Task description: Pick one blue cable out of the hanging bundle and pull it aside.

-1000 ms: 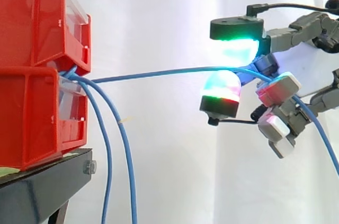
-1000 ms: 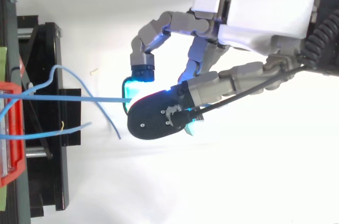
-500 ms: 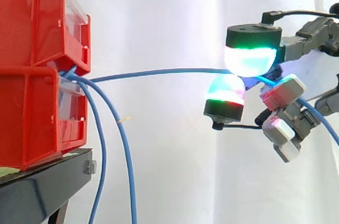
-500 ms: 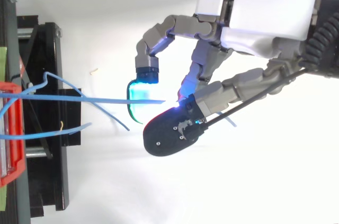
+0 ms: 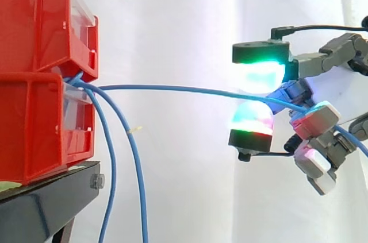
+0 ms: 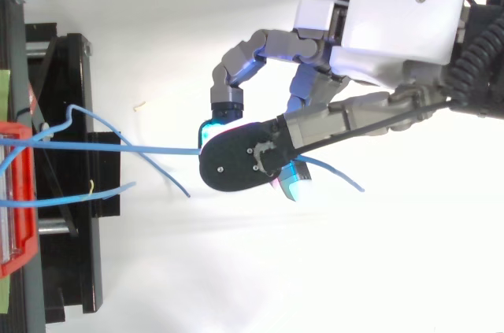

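Shifted lower, right half of frame: hand [image 6: 394, 22], pads [image 5: 251, 118] pinching blue cable [image 5: 172, 88]; red bins [image 5: 40, 76] far left.

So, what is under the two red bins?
A black stand carries the red bins; two blue cables hang past its edge. The bins cover only part of its top surface.

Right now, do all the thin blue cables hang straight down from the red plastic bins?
No: one blue cable runs sideways from the red plastic bins to the hand.
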`<action>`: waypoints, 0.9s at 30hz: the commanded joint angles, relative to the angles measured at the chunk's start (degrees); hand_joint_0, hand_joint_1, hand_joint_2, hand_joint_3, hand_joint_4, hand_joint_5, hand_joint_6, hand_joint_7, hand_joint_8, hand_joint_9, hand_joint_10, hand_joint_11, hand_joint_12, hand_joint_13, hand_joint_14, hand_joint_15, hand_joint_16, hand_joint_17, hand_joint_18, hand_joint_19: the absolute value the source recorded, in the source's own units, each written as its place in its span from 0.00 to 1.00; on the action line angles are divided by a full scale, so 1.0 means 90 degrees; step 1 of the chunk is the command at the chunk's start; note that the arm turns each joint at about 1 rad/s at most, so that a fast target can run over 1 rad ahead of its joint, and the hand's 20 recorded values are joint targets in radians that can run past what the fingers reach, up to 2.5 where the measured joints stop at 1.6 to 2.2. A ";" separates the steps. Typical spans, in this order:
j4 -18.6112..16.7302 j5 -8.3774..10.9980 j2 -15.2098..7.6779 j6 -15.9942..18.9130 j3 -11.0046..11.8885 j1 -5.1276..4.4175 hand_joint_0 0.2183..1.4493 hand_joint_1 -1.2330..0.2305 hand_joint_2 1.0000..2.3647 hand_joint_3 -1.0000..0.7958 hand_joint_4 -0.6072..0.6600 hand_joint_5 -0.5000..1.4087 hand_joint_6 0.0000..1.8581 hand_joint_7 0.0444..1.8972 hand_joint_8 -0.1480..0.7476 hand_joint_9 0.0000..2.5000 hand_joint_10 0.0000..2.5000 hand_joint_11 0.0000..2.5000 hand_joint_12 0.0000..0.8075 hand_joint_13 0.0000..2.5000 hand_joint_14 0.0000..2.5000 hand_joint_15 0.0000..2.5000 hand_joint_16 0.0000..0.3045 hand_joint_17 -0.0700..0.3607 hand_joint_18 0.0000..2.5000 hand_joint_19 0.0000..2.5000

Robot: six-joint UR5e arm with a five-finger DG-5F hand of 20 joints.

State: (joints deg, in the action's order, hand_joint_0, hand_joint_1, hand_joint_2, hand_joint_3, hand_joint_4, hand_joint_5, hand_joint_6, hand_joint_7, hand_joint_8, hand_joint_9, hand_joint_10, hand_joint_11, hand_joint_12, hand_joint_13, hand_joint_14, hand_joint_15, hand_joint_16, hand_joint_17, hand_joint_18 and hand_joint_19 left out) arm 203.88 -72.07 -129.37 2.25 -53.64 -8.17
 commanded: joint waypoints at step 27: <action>0.0012 0.0019 0.0000 0.0736 -0.0007 -0.0010 0.27 0.28 0.14 0.57 0.34 0.24 0.49 0.55 0.46 0.61 0.01 0.31 0.42 0.48 0.01 0.22 0.21 0.50 0.42 0.17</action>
State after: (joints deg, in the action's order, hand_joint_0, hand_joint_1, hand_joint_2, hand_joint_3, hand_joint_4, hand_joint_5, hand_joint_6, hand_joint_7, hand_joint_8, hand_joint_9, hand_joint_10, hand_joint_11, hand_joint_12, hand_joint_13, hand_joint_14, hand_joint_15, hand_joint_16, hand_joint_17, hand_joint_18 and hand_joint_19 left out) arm 203.98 -71.92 -129.38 7.52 -53.69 -8.19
